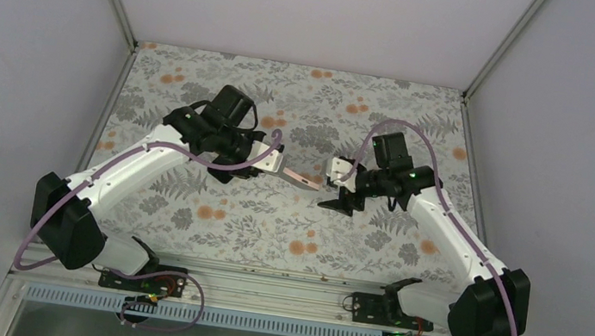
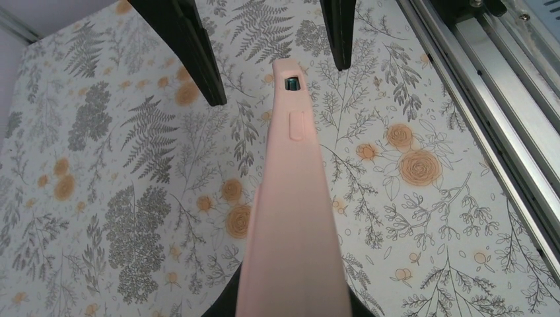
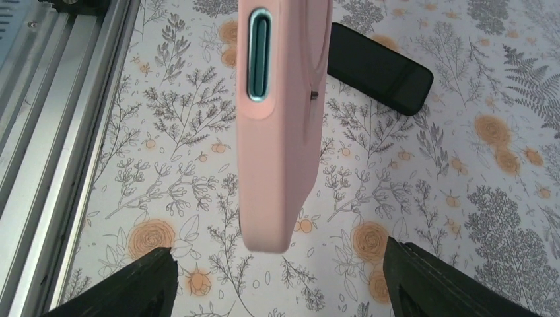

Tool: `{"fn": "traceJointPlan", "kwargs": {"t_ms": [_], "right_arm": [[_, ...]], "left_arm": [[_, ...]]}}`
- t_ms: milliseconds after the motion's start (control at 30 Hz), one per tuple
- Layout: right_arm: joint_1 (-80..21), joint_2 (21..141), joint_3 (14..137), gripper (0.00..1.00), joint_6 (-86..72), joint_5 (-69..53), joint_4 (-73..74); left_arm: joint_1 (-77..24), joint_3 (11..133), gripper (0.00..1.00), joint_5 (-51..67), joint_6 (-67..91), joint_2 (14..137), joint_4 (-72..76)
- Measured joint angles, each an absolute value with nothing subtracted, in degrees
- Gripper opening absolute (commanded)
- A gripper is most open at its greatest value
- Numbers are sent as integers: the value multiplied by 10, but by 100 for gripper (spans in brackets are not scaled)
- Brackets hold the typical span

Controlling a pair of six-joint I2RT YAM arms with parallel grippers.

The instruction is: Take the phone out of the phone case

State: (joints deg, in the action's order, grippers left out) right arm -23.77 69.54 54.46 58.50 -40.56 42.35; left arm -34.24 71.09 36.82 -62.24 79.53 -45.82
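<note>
Left fingers (image 2: 224, 309) pinch the pink phone case (image 3: 277, 132) over the tabletop (image 3: 462, 198); right fingers (image 3: 132, 284) spread wide, straddling its end.

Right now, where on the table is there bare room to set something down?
Free: the far strip of table along the back wall, and the near middle between the left arm and right arm, before the rail. Crowded: the centre, where both jaws sit at the pink case.

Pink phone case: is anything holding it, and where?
The left end effector grips the pink phone case by one end; the right end effector is open, not touching.
</note>
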Motion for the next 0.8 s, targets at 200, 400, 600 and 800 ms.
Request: {"fn": "traceJointPlan", "kwargs": {"t_ms": [200,400,600,800], "right_arm": [[-244,702,545,79,573,-409,401],[-244,702,545,78,573,-400,391],[-244,702,547,77,571,-387,383],[-244,706,562,76,568,-380,378]], "left_arm": [[-342,712,2,369,-621,795,-457],[-342,712,2,369,-622,795,-458],[-343,712,2,368,-623,795,-461],[-344,711,2,366,-623,795,-460]]}}
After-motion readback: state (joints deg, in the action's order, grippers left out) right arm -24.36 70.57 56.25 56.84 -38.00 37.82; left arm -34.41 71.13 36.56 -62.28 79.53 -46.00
